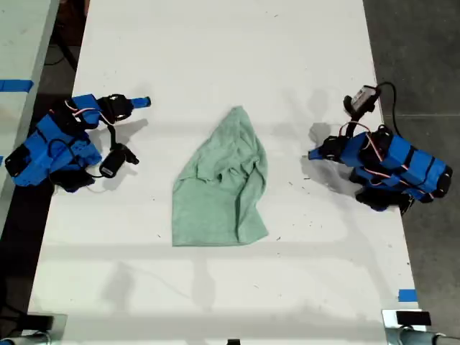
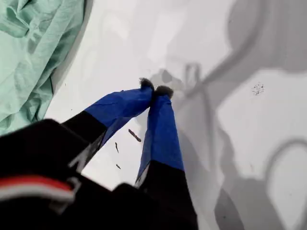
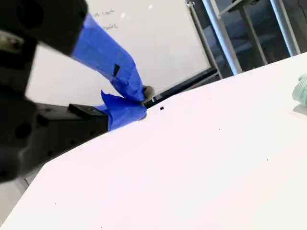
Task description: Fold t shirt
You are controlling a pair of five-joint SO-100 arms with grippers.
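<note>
Both closed: my first gripper (image 2: 154,89) has its tips pressed together on nothing, low over the table (image 1: 215,43) with the t shirt (image 1: 221,183) lying crumpled nearby, and my second gripper (image 3: 143,101) sits pinched together, empty, well apart from the shirt.

A long white table (image 1: 215,43) fills most of the exterior view, its surface dotted with small dark specks (image 2: 135,135). 2 strips of blue tape show: 1 (image 1: 407,295) near the table's lower corner at the exterior view's right, 1 (image 1: 16,85) on a pale surface at the exterior view's left edge. Grey floor (image 1: 417,50) borders the exterior view's right. The second wrist view shows a whiteboard (image 3: 158,43) with faint writing and metal legs (image 3: 218,33) behind it.
</note>
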